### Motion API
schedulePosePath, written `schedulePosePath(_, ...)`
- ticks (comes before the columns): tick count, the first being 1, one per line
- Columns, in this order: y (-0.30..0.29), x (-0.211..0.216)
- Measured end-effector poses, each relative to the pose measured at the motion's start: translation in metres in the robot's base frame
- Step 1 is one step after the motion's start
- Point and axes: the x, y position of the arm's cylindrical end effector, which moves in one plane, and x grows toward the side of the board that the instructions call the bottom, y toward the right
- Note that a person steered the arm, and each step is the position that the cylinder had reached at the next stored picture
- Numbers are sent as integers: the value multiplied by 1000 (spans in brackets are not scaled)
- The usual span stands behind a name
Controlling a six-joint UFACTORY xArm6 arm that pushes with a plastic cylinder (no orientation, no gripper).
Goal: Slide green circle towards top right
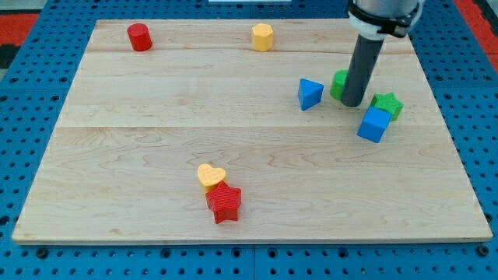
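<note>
My tip down on the wooden board, right-hand half, upper part. No jaws on this rig, just a plain dark rod, so nothing opens, closes or holds.

Green circle: partly hidden behind the rod; most of it shows on the rod's left edge, at about 10 o'clock from my tip. Looks touching or very nearly so; contact cannot be confirmed, the rod covers it.

Key relation: the target corner lies toward 1 o'clock, yet the circle sits to 10–11 o'clock of my tip. Judgement: my tip is on the lower right side of the block, the wrong side for a push up and right. It probably needs to come round to the circle's 7 o'clock flank before driving.

Outward:
- green star, 3 o'clock, near.
- blue cube, 4–5 o'clock, just below the star, close to touching it.
- blue triangle, 9 o'clock, near the circle's left.
- yellow hexagon, 10 o'clock, far, top edge.
- red cylinder, top left, well apart.
- yellow heart and red star, 7–8 o'clock, touching each other, well apart.

Risk: the blue triangle crowds the repositioning route.
</note>
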Motion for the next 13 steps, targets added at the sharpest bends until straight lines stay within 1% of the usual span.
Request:
schedulePosePath(2,1,-29)
schedulePosePath(3,-21,-38)
schedulePosePath(5,-35,-76)
schedulePosePath(6,-67,-88)
schedulePosePath(7,-73,-91)
schedulePosePath(8,-48,-99)
schedulePosePath(9,-36,-120)
schedulePosePath(12,-23,-128)
schedulePosePath(13,-51,-159)
